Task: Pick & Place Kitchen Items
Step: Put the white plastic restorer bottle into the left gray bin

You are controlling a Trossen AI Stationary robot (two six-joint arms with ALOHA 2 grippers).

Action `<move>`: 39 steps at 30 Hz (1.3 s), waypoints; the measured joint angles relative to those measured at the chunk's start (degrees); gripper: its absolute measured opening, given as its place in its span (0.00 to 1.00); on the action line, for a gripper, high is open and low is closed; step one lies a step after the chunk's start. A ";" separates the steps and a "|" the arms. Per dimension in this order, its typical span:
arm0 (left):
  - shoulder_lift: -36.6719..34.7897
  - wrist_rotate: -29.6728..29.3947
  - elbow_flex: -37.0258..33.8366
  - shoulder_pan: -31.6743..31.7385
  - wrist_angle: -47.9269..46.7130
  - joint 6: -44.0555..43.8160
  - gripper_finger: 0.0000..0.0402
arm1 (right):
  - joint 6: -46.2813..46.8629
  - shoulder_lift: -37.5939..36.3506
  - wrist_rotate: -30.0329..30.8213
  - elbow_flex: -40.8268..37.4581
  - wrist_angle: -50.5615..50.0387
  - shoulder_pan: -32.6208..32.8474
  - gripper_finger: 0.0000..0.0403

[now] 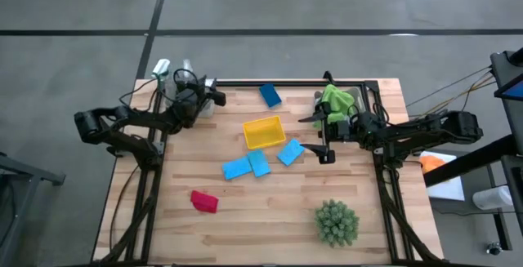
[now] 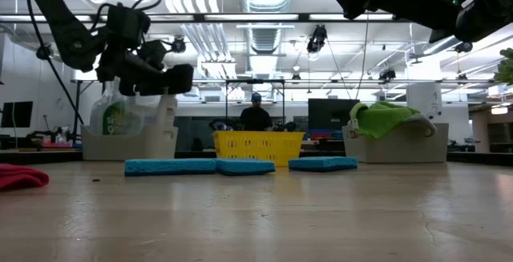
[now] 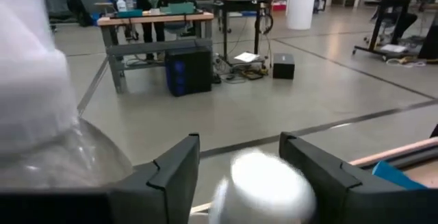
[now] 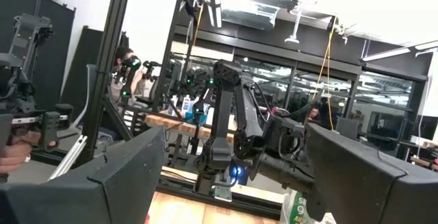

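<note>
My left gripper (image 1: pixel 214 94) is at the table's far left corner, raised, and open (image 3: pixel 239 142). Its fingers stand on either side of a small white bottle's round cap (image 3: pixel 263 186). The clear spray bottle (image 1: pixel 162 69) stands beside it (image 3: pixel 41 107). My right gripper (image 1: pixel 317 135) hangs open and empty in the air (image 4: pixel 233 142), between the yellow tray (image 1: pixel 264 131) and the green cloth (image 1: pixel 335 100), which lies heaped in a bin. Three blue sponges (image 1: pixel 259 162) lie flat near the tray, and another (image 1: pixel 270 95) lies at the far edge. A red cloth (image 1: pixel 204 201) lies near the front left. My left gripper has one finger on each side of the white bottle's cap (image 3: pixel 263 186). It comes level, from the table's left side. I cannot tell whether the fingers touch the cap.
A spiky green plant (image 1: pixel 337 222) stands at the front right. White bins stand at the far left (image 2: pixel 128 143) and far right (image 2: pixel 401 143). A black frame (image 1: pixel 294 82) runs along the far edge. A person (image 2: pixel 256 114) shows in the room behind the table.
</note>
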 joint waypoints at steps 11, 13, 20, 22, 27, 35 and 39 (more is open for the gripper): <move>-7.27 -0.28 0.00 -2.25 -1.72 2.66 0.58 | 0.02 0.00 0.00 0.00 -0.51 0.00 0.85; -9.32 -0.30 0.00 -3.03 -2.47 4.02 0.58 | 0.02 0.00 0.00 0.00 -0.52 0.00 0.85; -15.54 -0.72 -0.02 -6.45 -3.20 8.60 0.58 | 0.00 0.00 0.00 0.00 -0.68 0.00 0.85; -16.60 -1.34 -0.02 -7.10 -3.59 9.17 0.58 | 0.00 0.00 0.00 0.00 -0.90 0.00 0.85; -17.09 -1.61 -0.02 -7.44 -6.18 8.70 0.58 | 0.01 0.00 0.00 0.00 -0.90 0.02 0.85; -16.64 -1.52 -2.79 -7.44 -6.97 5.01 0.58 | 0.02 0.00 0.00 0.00 -0.90 0.02 0.85; -16.75 0.81 -4.73 -7.42 -5.06 4.96 0.58 | 0.02 0.00 0.00 0.00 -0.91 0.02 0.85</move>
